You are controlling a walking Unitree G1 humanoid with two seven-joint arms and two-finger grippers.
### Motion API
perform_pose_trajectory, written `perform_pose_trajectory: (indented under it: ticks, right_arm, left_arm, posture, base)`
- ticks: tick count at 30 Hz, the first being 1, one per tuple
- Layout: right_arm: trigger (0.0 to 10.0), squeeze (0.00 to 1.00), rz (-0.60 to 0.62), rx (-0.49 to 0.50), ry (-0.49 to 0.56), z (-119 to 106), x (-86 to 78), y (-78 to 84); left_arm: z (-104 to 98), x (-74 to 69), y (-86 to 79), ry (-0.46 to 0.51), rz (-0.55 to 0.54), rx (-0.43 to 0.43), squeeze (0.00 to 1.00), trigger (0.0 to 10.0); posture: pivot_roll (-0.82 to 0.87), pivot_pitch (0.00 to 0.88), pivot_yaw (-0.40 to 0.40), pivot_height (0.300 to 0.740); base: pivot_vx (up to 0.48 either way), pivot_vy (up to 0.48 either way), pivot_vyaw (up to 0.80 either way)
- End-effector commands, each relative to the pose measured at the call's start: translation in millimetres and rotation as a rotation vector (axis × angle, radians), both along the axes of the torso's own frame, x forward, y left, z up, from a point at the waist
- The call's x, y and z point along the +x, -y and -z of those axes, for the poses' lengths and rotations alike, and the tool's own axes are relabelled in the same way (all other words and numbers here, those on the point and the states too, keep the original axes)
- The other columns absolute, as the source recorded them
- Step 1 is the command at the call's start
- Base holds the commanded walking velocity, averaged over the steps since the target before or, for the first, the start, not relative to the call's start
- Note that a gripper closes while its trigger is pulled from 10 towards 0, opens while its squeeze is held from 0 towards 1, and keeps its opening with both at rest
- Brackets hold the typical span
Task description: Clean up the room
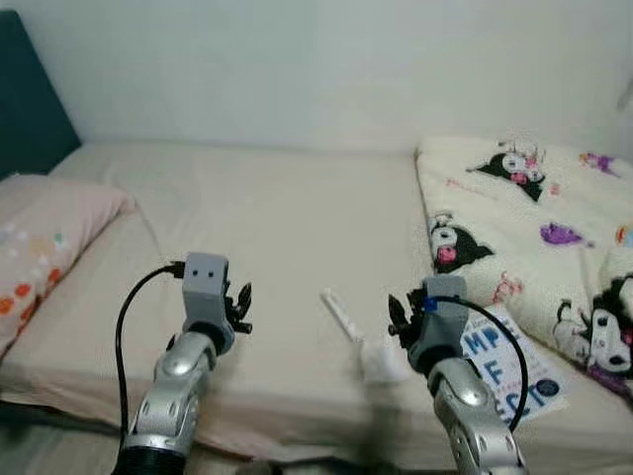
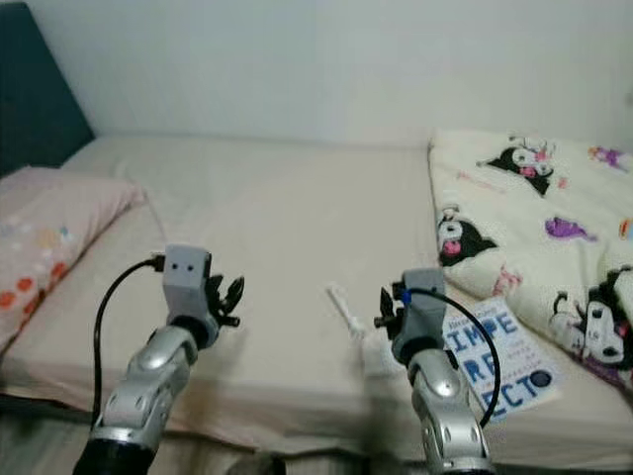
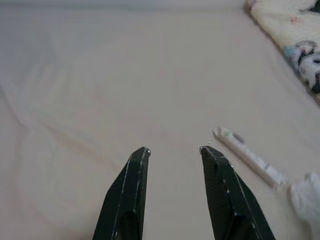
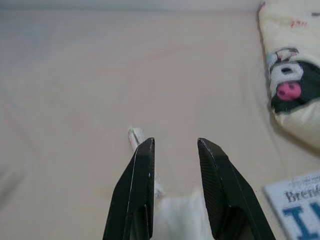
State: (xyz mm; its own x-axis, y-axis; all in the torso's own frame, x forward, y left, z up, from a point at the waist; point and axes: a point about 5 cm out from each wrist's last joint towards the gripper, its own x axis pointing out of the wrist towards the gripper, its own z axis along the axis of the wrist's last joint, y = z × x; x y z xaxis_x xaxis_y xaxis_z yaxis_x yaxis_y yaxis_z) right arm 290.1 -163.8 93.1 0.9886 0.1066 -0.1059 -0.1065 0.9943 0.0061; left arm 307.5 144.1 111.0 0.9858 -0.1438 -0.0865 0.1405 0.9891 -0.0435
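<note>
Tube (image 1: 339, 313) and crumpled tissue (image 1: 380, 360) lie on the bed (image 1: 277, 228) between my hands, near the book (image 1: 509, 371). I keep my right hand (image 4: 174, 145) over them, fingers apart, ready to pick; my left hand (image 3: 172, 151) waits open alongside.

Beige bed sheet (image 1: 267, 228), plain. Pale pink pillow (image 1: 45, 242) with orange, red and white dots. Cream blanket (image 1: 539, 228) printed with black-and-white cartoon figures, pink and purple accents. White book (image 1: 509, 371) with blue lettering. White tube (image 3: 250, 157) with a small green and grey mark; white crumpled tissue (image 1: 381, 361). Dark teal headboard (image 1: 30, 109); off-white wall (image 1: 326, 69). Silver arms, grey wrist housings, 2 black fingers (image 3: 130, 195) each.
</note>
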Motion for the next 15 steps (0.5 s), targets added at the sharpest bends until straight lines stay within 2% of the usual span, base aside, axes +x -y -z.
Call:
perform_pose_trajectory:
  ticks: [1, 11, 15]
  right_arm:
    - [10.0, 0.0, 0.002, 0.0, -0.022, 5.2, -3.2, -1.4]
    - [10.0, 0.0, 0.025, 0.009, -0.029, 7.2, -7.8, 1.6]
    - [10.0, 0.0, 0.028, 0.016, -0.033, 8.1, -9.3, 2.2]
  left_arm:
    - [0.1, -0.4, 1.2, -0.006, 0.025, 0.02, 0.0, 10.0]
    - [-0.8, 0.6, 8.7, -0.005, 0.095, 0.038, 0.0, 10.0]
    - [-1.0, 0.5, 10.2, -0.004, 0.116, 0.046, 0.0, 10.0]
  posture:
    - [0.03, 0.117, 0.027, 0.61]
    - [0.02, 0.116, 0.037, 0.61]
    - [0.02, 0.114, 0.037, 0.596]
  base:
    - [0.0, 0.0, 0.0]
    - [0.0, 0.0, 0.0]
    - [0.0, 0.0, 0.0]
